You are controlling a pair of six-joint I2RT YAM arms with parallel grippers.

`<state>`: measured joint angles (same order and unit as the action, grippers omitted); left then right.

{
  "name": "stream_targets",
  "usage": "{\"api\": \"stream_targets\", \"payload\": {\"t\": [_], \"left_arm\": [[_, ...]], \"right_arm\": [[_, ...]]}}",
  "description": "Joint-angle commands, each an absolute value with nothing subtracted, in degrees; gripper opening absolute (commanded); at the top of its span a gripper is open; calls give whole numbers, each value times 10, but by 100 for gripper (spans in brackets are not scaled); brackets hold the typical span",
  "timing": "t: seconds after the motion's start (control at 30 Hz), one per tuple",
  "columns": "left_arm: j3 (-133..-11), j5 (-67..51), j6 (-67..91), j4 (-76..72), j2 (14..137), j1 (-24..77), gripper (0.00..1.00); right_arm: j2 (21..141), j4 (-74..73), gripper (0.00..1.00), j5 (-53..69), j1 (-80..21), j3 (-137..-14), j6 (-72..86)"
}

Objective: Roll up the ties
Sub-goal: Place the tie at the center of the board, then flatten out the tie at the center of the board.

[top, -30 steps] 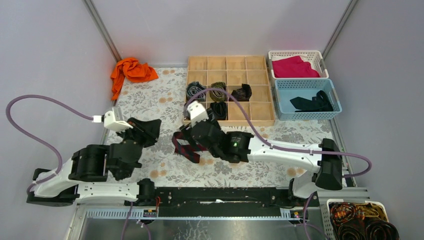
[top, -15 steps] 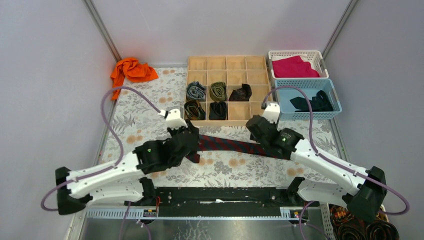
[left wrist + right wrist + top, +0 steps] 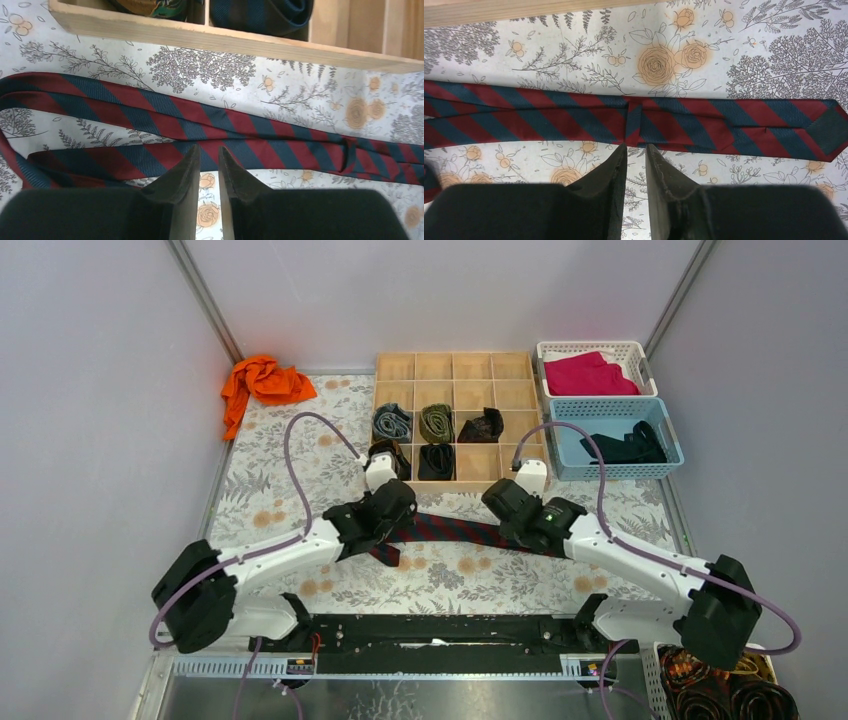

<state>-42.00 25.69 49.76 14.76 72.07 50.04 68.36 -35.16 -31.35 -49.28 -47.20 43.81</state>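
A navy tie with red diagonal stripes (image 3: 455,531) lies flat across the flowered mat, folded back on itself at its left end. My left gripper (image 3: 390,515) hovers over that left part. In the left wrist view its jaws (image 3: 209,149) stand a narrow gap apart at the tie's (image 3: 165,120) near edge, with the tie and mat showing between them. My right gripper (image 3: 512,515) is over the right part. Its jaws (image 3: 636,146) are also narrowly open, beside the tie's (image 3: 574,117) keeper loop. Rolled ties (image 3: 436,423) fill several cells of the wooden box.
The wooden divider box (image 3: 462,481) stands just beyond the tie. Right of it are a blue basket (image 3: 566,440) of black ties and a white basket (image 3: 642,362) with magenta cloth. An orange cloth (image 3: 262,380) lies at the back left. A bin of coils (image 3: 720,688) is near right.
A second ago the right gripper was open above the tie and the left arm was drawn back. The tie lies stretched out, both grippers now over it with jaws narrowed.
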Motion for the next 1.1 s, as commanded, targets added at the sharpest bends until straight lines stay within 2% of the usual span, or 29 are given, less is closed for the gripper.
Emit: {"api": "stream_targets", "payload": {"t": [0.0, 0.1, 0.2, 0.5, 0.6, 0.9, 1.07], "left_arm": [[-411, 230, 498, 91, 770, 481, 25], [-413, 221, 498, 69, 812, 467, 21], [-429, 216, 497, 61, 861, 452, 18], [-460, 196, 518, 75, 950, 412, 16], [-439, 182, 534, 87, 946, 385, 15], [-315, 199, 551, 153, 805, 326, 14], [-277, 221, 556, 199, 714, 317, 16]], "right_arm": [[637, -338, 25, -315, -489, -470, 433], [605, -326, 10, -315, -489, -461, 423], [583, -320, 2, -315, -489, -460, 412], [552, -328, 0, -323, -489, -478, 382], [556, -335, 4, -324, -489, -483, 380], [604, -334, 31, -324, -482, -466, 395], [671, -294, 33, -293, -473, -445, 402]]}}
